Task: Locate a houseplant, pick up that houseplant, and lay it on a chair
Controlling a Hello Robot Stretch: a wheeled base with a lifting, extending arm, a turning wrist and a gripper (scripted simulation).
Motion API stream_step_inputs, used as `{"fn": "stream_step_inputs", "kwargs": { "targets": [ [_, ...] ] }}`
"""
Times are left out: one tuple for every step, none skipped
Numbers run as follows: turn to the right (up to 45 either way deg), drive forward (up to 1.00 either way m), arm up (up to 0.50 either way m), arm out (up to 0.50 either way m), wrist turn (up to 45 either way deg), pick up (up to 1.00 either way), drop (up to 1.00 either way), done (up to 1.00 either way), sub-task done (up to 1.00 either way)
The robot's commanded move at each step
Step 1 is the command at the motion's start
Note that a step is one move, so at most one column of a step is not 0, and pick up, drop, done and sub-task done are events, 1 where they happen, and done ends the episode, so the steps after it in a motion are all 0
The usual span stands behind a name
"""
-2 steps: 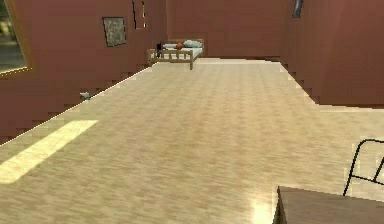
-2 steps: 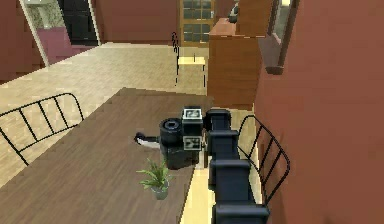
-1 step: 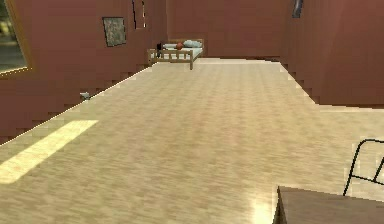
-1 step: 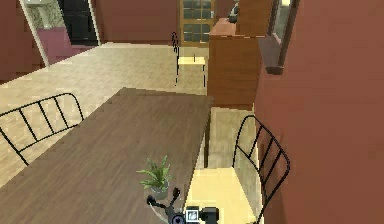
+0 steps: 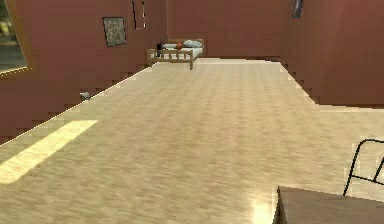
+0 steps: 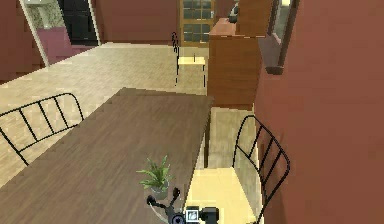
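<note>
Standing upright on the brown surface [image 6: 110, 140], close to its near edge and toward the corner beside the wire-backed chair [image 6: 255, 160] with the pale seat, the houseplant [image 6: 155, 177] lies straight beyond the fingers [image 6: 157, 203], its long axis vertical and its leaves spreading just past their tips. Whether the fingers grasp the pot, touch it or hold nothing cannot be told, since the plant rests on the surface right behind them. By my judgement the coming move turns on that short line from fingers to pot, with the chair off that same corner the nearest place to lay it.
</note>
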Motion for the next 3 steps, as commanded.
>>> {"fn": "stream_step_inputs", "kwargs": {
  "targets": [
    [0.0,0.0,0.1,0.0,0.0,0.0,0.0,0.0,0.0],
    [0.0,0.0,0.26,0.0,0.0,0.0,0.0,0.0,0.0],
    [0.0,0.0,0.0,0.0,-45.0,0.0,0.0,0.0,0.0]
  ]
}}
